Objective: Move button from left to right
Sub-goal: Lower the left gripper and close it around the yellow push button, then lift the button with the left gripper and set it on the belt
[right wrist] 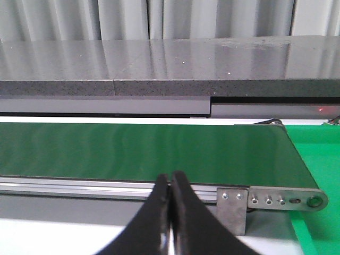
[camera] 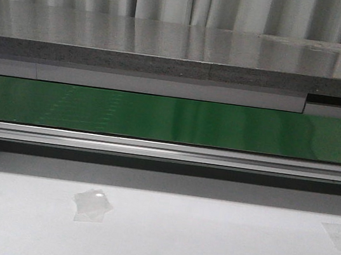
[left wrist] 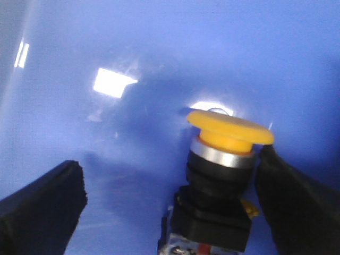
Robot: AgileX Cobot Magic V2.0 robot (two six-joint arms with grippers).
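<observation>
The button (left wrist: 226,159) shows only in the left wrist view: a round yellow-orange cap, a silver ring and a black boxy body, lying on a glossy blue surface (left wrist: 159,64). My left gripper (left wrist: 170,163) is open around it. One black finger (left wrist: 289,202) is right against the cap's side, and the other finger (left wrist: 42,204) stands well apart from the button. My right gripper (right wrist: 170,179) is shut with nothing in it, in front of the green conveyor belt (right wrist: 133,151). Neither gripper nor the button appears in the front view.
The green belt (camera: 171,120) runs across the front view with an aluminium rail (camera: 167,151) before it and a grey stone ledge (camera: 169,47) behind. Tape patches (camera: 91,204) lie on the white table. The belt's end bracket (right wrist: 276,199) meets a green surface (right wrist: 319,159).
</observation>
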